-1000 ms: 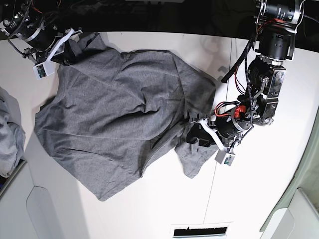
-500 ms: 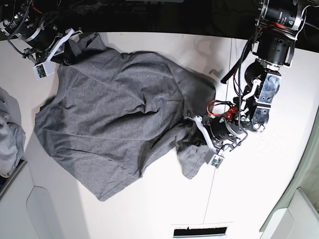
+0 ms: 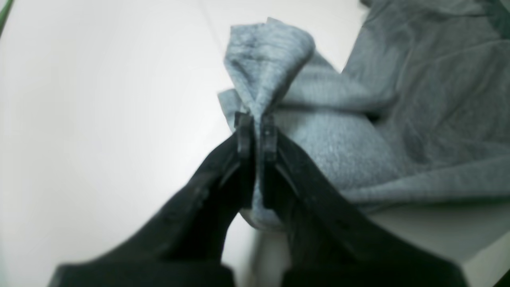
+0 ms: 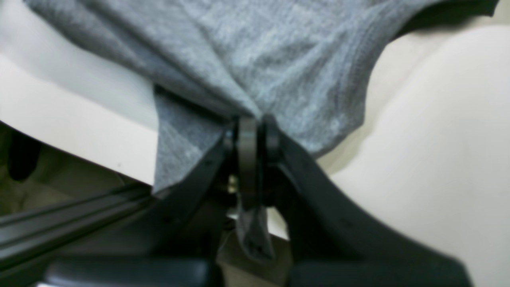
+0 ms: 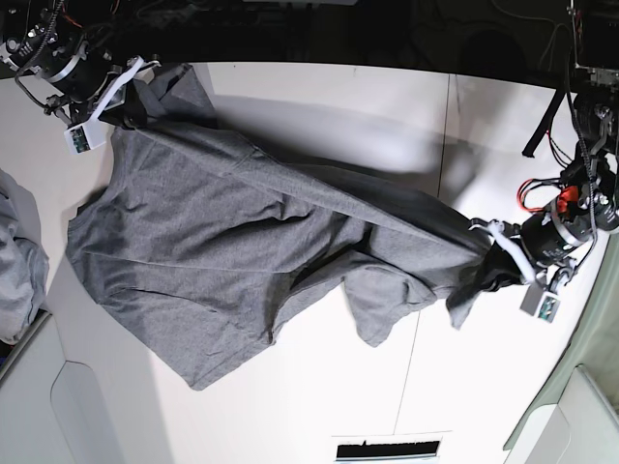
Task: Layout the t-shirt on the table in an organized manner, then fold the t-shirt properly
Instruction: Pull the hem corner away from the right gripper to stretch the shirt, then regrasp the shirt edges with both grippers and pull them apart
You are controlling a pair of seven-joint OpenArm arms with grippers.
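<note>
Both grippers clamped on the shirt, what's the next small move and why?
Probably draw the left gripper a little further from the right gripper, both shut on the t-shirt. The edge between them looks taut, but the body below lies bunched on the table.

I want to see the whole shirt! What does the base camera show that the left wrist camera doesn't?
Only the base view shows the whole t-shirt stretched between both arms, the right end effector pinching its far corner, and a paler cloth heap.
Only the left wrist view shows, close up, cloth bunched between the black fingers.
Both show the left end effector shut on the shirt above the white table.
</note>
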